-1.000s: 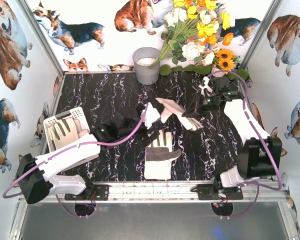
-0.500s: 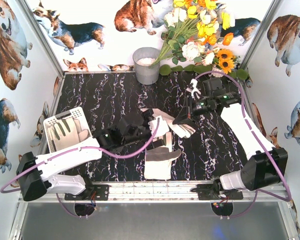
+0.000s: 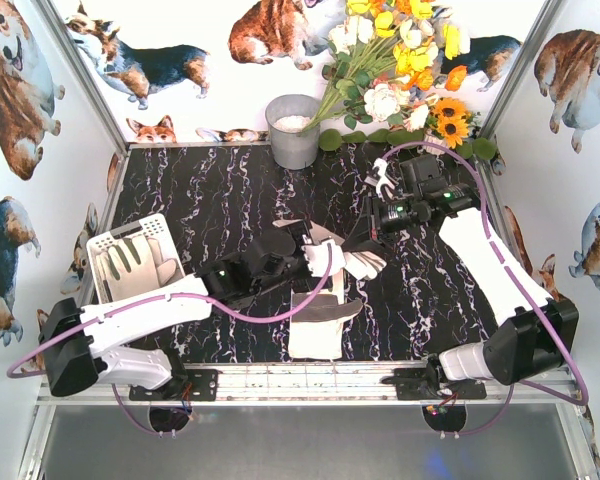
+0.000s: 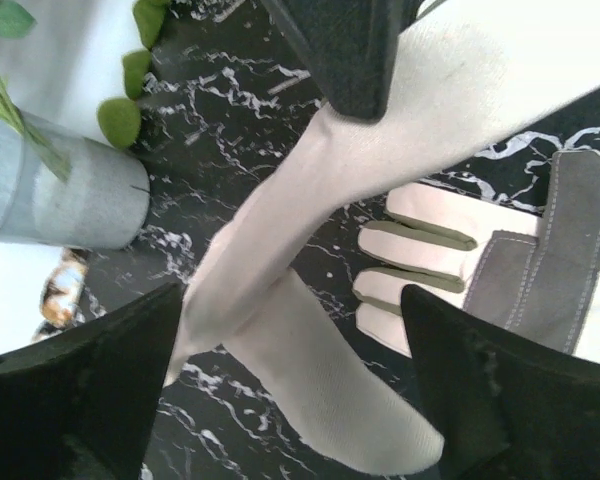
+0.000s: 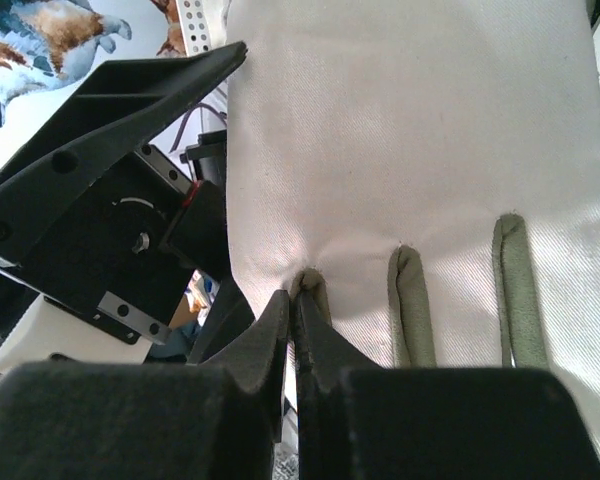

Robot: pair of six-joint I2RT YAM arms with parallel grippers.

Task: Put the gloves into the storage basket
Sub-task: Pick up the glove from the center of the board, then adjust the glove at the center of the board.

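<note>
One glove (image 3: 132, 262) is laid in the basket (image 3: 152, 224) at the left, a second glove (image 3: 352, 262) is pinched in the middle by the right gripper (image 5: 292, 310), with the left gripper (image 4: 290, 340) held wide open around it, and a third glove (image 3: 315, 325) is left below.

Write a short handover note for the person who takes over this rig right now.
Right gripper: shut on the held glove at its finger roots, above the table.
Left gripper: open, one finger each side of that glove's hanging cuff.
Done: the first glove lies in the storage basket.
Left: the held glove and the flat glove near the front edge must go in.
</note>
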